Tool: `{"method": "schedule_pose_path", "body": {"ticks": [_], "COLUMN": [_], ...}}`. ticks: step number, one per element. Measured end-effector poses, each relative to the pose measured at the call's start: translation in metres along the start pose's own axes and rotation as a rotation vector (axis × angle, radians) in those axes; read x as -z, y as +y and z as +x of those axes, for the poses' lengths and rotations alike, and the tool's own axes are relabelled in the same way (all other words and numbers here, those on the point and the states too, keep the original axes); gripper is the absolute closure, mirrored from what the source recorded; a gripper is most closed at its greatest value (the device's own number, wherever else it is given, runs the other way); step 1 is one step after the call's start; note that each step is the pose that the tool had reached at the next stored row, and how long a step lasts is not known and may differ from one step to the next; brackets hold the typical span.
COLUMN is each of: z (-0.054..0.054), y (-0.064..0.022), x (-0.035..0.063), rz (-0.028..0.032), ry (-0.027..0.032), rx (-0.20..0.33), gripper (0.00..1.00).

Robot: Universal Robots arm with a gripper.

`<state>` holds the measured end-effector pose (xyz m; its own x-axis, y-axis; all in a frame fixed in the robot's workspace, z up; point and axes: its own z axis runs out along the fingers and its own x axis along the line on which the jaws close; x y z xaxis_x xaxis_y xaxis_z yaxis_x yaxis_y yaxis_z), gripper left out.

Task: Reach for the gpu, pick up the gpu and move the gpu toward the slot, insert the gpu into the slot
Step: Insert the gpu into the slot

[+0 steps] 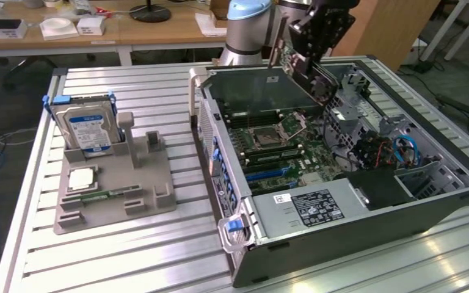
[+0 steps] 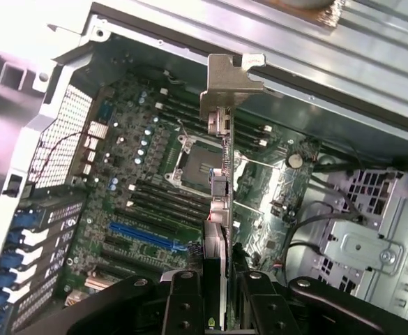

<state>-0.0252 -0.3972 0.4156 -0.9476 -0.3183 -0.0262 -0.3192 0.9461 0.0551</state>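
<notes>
**Exterior view's left:** on the slatted bench (image 1: 137, 256), one grey holder (image 1: 112, 204) carries one blue-labelled hard drive (image 1: 83, 125) standing upright at its far end. One square processor chip (image 1: 82, 178) lies flat nearer the front.

**Centre:** one open computer case (image 1: 341, 226) lies on its side, exposing one green motherboard (image 1: 292, 152). The board has one processor socket (image 1: 267, 135) and, nearer, the slot (image 1: 265, 174), which is blue and unoccupied.

**Right of centre, far side:** the single pincer (image 1: 304, 56) is narrowed onto the gpu (image 1: 316, 85), one finger on each face. It holds the card above the case interior, clear of the board. In the wrist view the gpu (image 2: 219, 209) appears edge-on between the fingers (image 2: 183, 296), with its metal bracket (image 2: 228, 80) at the far end.
</notes>
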Motion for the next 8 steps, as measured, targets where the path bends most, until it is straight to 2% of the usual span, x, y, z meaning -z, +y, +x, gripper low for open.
{"method": "schedule_pose_path", "body": {"ticks": [8], "z": [0.0001], "y": [-0.0002], "x": [-0.0024], "rz": [-0.0033], "ry": [0.0067], "rx": [0.127], "gripper": [0.74]}}
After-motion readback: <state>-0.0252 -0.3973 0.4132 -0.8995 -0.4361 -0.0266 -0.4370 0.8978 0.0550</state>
